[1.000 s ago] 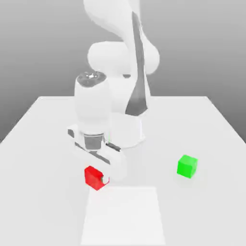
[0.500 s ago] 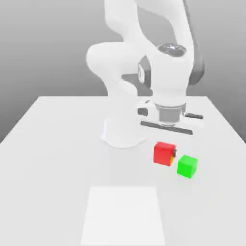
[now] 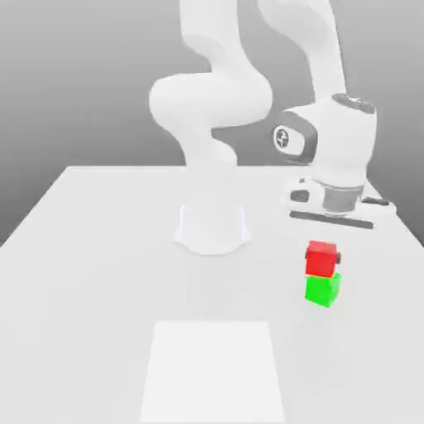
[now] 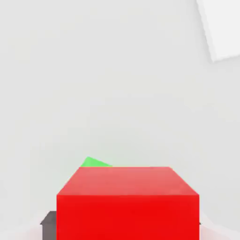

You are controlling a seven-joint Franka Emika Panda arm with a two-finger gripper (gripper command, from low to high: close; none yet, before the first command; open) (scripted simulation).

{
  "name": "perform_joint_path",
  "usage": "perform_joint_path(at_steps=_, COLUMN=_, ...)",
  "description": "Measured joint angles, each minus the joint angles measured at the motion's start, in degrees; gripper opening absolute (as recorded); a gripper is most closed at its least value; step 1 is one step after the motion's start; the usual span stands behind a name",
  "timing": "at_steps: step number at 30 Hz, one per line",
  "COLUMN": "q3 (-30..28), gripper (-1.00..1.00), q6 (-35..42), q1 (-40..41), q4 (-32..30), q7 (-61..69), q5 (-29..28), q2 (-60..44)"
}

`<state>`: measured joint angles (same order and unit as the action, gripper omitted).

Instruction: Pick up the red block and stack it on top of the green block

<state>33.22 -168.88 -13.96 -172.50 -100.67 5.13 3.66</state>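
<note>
The red block [image 3: 321, 257] hangs under my gripper [image 3: 324, 251], which is shut on it. It sits directly over the green block [image 3: 322, 291] on the exterior view's right side of the table; I cannot tell whether the two cubes touch. In the hand view the red block [image 4: 127, 201] fills the foreground. A small corner of the green block [image 4: 96, 162] peeks out beyond its far edge. A dark finger pad [image 4: 48, 223] shows beside the red cube.
The arm's white base [image 3: 211, 229] stands mid-table behind the blocks. A paler square patch [image 3: 214, 368] marks the table's near side, also seen as a patch [image 4: 225, 28] in the hand view. The table's right edge [image 3: 397, 224] runs close to the blocks.
My arm has swung from the exterior view's left to its right, carrying the red block from the table to a spot right above the green block. The green block has not moved.
</note>
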Motion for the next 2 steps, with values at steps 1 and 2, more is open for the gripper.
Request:
perform_joint_path(at_steps=1, q3=0.0, gripper=1.00, q6=-1.2, q1=-0.1, q4=0.0, q7=0.1, q5=0.2, q2=-1.1)
perform_joint_path(at_steps=2, q3=0.0, gripper=1.00, q6=-1.2, q1=-0.1, q4=0.0, q7=0.1, q5=0.2, q2=-1.1)
